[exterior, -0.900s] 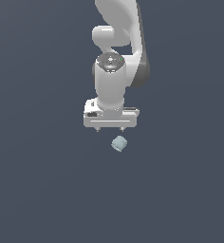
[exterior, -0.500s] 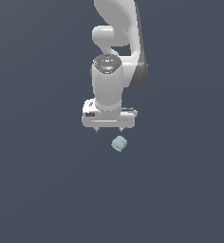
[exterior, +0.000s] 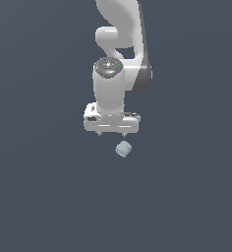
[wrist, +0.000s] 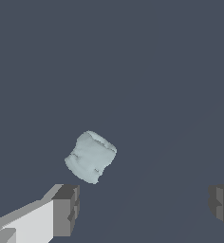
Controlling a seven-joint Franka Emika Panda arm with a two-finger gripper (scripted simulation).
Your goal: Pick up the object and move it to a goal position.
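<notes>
The white arm (exterior: 119,59) has drifted a little toward the exterior view's left over the last second, carrying its wrist with it, while the flat dark counter (exterior: 39,197) under it shows no other change. The jaws (exterior: 111,133) hang spread wide and hold nothing; the wrist view shows one dark pad (wrist: 66,209) and its partner well apart, with bare surface between them. The object (exterior: 123,148), a small pale blue-grey block, has not moved. It rests free on the counter, not between the jaws but just beyond the nearer pad, slightly turned against their line. As I judge it, the approach is unfinished: the jaws need centring over the block before any descent and closing.
</notes>
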